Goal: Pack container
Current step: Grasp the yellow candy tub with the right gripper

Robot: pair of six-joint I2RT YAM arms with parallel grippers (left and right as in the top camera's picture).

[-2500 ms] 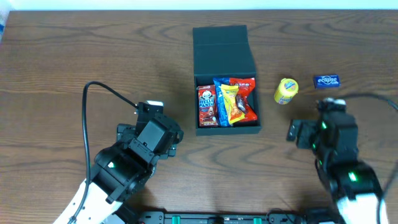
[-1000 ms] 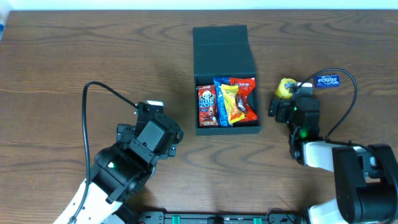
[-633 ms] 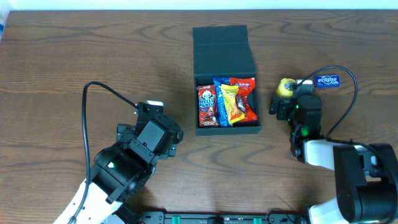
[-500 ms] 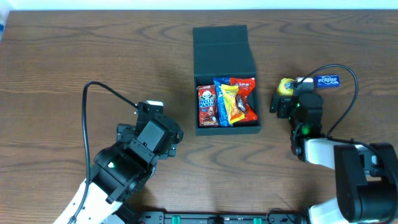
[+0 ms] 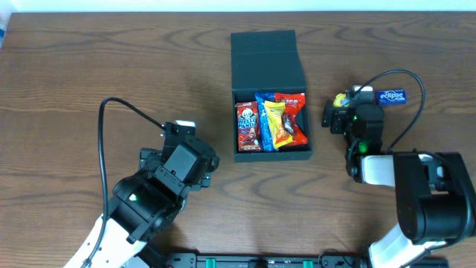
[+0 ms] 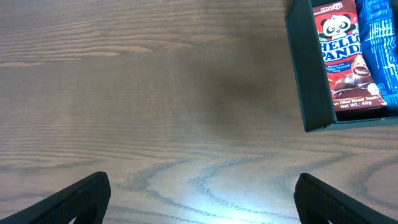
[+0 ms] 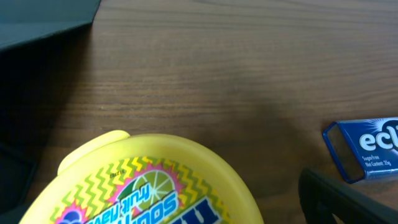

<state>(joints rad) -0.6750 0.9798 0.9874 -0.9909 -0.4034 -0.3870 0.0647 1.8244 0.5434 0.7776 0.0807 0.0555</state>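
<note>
The container sits open mid-tabletop toward the far edge, snack packets inside. The left end effector hangs released. The right end effector covers a yellow tub; its grip cannot be told.

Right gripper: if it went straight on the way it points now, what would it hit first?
The yellow tub, directly ahead of the right gripper and close in its wrist view; whether they already touch is unclear.
</note>
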